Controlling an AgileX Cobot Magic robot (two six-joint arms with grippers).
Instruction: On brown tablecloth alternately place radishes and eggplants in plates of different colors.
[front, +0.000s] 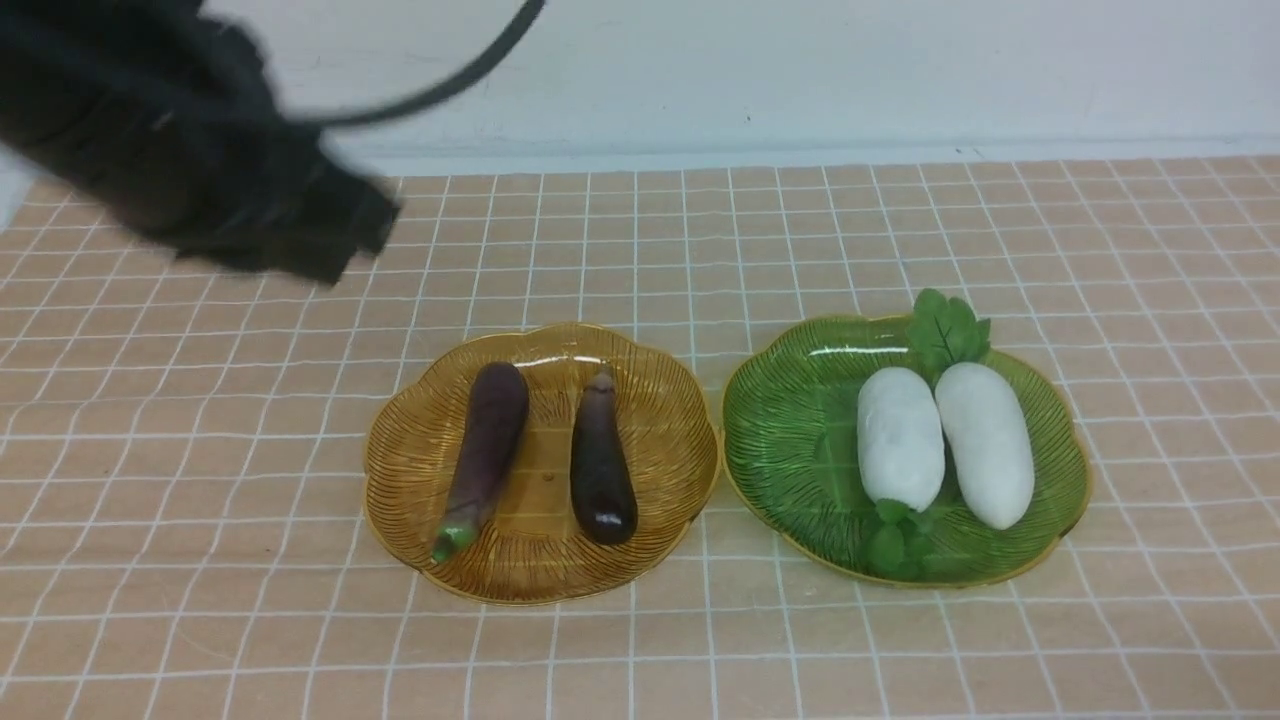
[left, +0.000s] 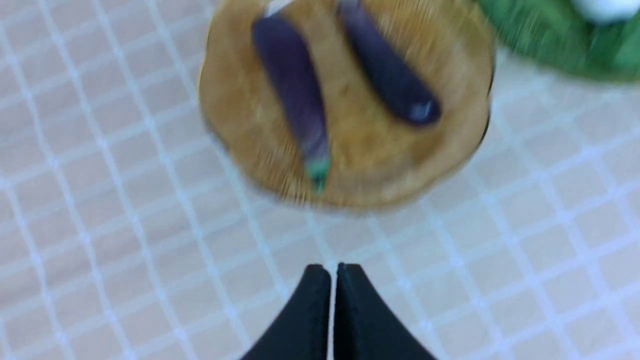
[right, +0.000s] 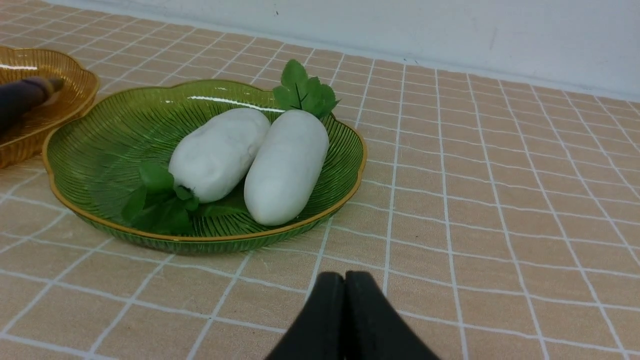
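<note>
Two purple eggplants lie side by side in the amber plate (front: 400, 470): one with a green cap (front: 487, 440), one darker (front: 600, 460). Two white radishes (front: 900, 437) (front: 985, 443) with green leaves lie in the green plate (front: 790, 430). Both plates rest on the brown tablecloth (front: 200, 500). My left gripper (left: 333, 270) is shut and empty, hovering over bare cloth away from the amber plate (left: 240, 125); its arm (front: 200, 170) shows blurred at the far left. My right gripper (right: 344, 278) is shut and empty above the cloth, just short of the green plate (right: 100, 150).
A white wall (front: 800, 70) runs behind the cloth's far edge. A black cable (front: 450, 85) loops above the left arm. Grid cloth stretches around both plates.
</note>
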